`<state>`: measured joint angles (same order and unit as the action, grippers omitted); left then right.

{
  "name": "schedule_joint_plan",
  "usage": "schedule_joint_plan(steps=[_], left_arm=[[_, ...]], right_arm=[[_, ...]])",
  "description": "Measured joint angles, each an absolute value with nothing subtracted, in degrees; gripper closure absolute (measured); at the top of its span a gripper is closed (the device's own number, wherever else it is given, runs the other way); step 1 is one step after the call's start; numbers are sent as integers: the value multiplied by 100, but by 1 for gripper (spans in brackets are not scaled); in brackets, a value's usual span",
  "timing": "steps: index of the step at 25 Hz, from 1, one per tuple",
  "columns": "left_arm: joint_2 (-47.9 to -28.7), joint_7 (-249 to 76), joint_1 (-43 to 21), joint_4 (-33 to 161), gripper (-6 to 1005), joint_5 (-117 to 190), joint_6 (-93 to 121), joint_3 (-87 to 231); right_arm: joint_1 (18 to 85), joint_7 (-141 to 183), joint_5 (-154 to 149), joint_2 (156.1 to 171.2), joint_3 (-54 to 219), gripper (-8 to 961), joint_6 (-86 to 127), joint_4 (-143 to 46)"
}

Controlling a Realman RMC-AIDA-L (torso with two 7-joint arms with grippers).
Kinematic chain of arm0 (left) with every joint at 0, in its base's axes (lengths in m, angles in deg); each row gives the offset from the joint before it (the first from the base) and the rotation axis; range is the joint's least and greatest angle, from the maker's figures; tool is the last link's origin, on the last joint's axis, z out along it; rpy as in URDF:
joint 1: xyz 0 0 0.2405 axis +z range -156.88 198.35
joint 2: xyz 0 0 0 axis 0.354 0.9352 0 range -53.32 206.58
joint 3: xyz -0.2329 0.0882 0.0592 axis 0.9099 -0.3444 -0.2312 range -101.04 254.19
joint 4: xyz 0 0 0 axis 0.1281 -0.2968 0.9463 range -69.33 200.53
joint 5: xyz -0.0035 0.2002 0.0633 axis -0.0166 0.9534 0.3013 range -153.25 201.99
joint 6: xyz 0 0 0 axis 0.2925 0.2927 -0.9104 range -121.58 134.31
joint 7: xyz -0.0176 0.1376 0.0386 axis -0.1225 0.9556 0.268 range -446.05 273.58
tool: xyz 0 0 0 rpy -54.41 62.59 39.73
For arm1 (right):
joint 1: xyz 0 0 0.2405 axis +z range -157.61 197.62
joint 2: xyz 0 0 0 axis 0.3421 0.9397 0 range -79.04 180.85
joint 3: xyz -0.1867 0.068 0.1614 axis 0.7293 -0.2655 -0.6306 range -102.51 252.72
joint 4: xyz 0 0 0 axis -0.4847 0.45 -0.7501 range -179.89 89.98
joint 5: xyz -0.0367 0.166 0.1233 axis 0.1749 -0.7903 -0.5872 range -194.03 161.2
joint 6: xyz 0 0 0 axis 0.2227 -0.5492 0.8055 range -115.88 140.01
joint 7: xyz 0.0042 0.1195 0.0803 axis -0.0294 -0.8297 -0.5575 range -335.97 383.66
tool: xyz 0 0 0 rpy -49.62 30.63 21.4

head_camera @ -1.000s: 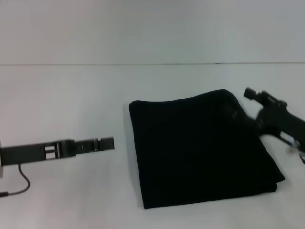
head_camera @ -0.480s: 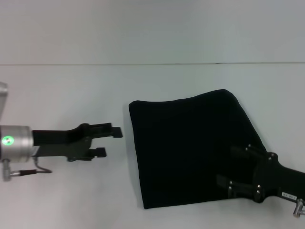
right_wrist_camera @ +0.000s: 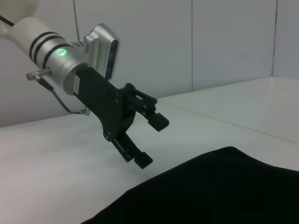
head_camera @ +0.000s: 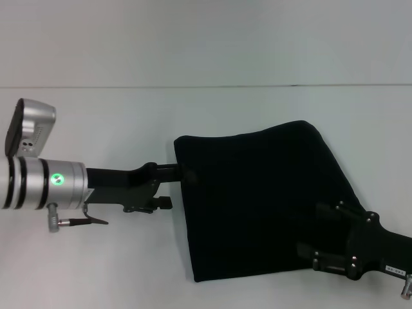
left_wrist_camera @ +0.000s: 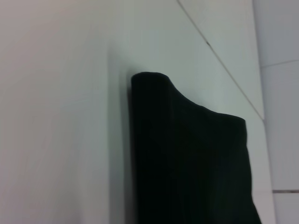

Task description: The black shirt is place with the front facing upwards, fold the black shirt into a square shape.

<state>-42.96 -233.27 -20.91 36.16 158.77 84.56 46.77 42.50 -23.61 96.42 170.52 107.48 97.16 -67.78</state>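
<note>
Head view shows the black shirt [head_camera: 264, 199] already folded into a rough four-sided block on the white bench [head_camera: 96, 122], lying right of the middle and closer to the near edge than the far one. It is not a true square: its far edge slopes up toward the right, its right side runs out diagonally toward the near right corner, and its long axis goes from left to right. What faces up is plain black cloth, smooth, with a rounded fold at the far left corner, which my left wrist view also catches [left_wrist_camera: 187, 154].

My left gripper [head_camera: 177, 187] reaches in from the left edge of the bench, fingers parted and holding nothing, one fingertip at the shirt's left edge; whether it touches I cannot tell. The right wrist view shows the same gripper [right_wrist_camera: 152, 140] open above the bench beside the cloth [right_wrist_camera: 219, 186].

My right gripper [head_camera: 309, 228] lies over the shirt's near right part, fingers spread apart, nothing visibly pinched.
</note>
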Motion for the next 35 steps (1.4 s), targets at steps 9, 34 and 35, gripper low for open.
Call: schedule_joint_plan(steps=[9, 34, 35], left_arm=[[-4398, -23601, -2204, 3625, 67, 15840, 7880, 4270], [-4695, -22841, -2410, 3713, 199, 15693, 7425, 3941], [-4693, -22840, -2417, 3726, 235, 15693, 7420, 3926]], right_arm=[[4207, -2360, 9650, 17042, 10738, 39, 9760, -6861], [4191, -2401, 9621, 17043, 10653, 39, 9958, -6859], [4190, -2403, 9621, 17043, 10646, 39, 9967, -6859]])
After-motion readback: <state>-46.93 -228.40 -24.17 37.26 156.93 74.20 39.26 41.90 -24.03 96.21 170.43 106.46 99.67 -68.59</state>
